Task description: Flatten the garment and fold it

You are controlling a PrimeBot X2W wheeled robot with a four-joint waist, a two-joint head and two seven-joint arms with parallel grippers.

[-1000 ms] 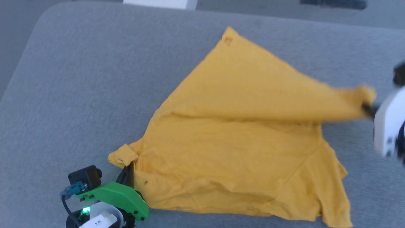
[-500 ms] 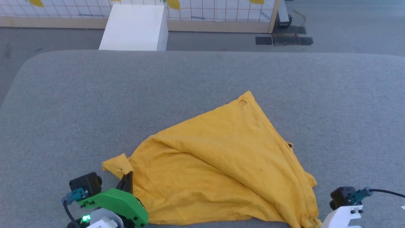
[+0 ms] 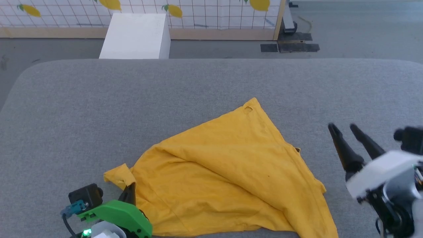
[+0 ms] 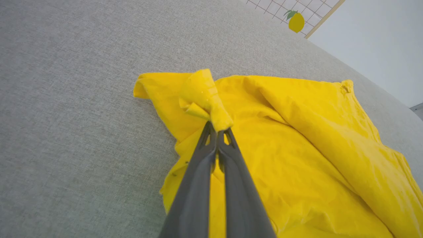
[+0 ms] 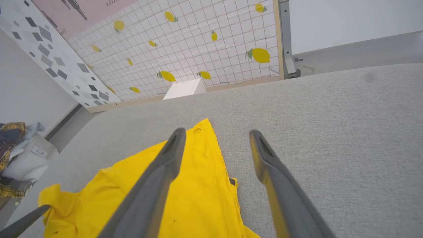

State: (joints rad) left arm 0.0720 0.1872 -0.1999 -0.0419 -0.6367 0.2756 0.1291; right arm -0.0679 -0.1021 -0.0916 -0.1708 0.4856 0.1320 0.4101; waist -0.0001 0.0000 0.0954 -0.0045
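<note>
head view: the garment lies rumpled on the grey tabletop, one corner pinched in the closed left hand; the right hand hovers near it, fingers wide, empty.
left wrist view: that corner bunches over the fingertips.
right wrist view: a pink poster beyond the hand, lettering too small to read.

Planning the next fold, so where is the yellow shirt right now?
In the head view the yellow shirt lies low and centre on the grey surface, its left corner pinched by the left hand.
</note>
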